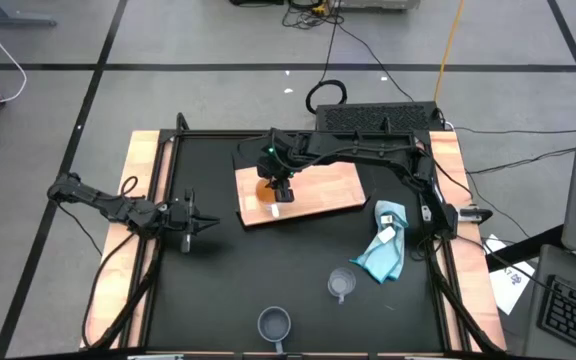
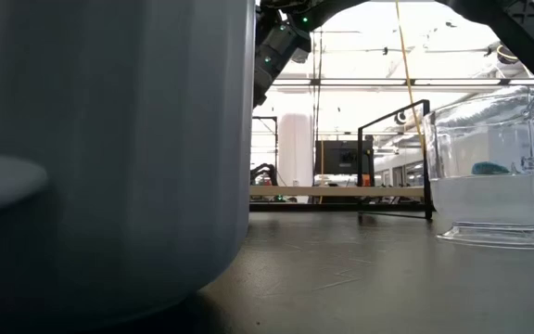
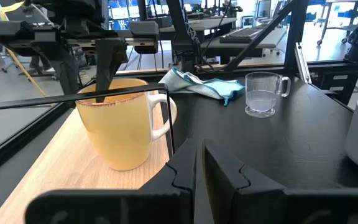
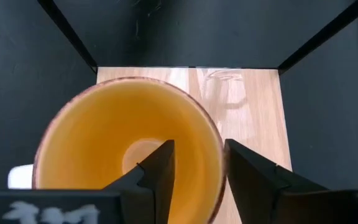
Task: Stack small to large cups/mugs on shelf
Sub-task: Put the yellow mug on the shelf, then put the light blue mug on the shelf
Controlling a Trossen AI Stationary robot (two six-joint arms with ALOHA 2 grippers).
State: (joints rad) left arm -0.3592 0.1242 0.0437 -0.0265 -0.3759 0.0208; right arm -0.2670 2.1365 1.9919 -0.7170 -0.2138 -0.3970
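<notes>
Directly beneath the right gripper [image 4: 197, 171], the orange ceramic cup with white handle [image 4: 129, 149] is standing on the flat light-brown wooden board [image 4: 247, 112], jaws parting astride its rim, releasing; withdrawal upward is probably following.

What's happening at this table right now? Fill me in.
The right gripper is over the orange cup, which stands upright on the wooden board; its fingers straddle the cup's rim, one inside and one outside, with a gap showing, so it looks open rather than clamped. The left gripper waits shut on the left side of the table. The clear cup and the blue-grey mug stand on the black tabletop, not on the board, near a light blue cloth.
</notes>
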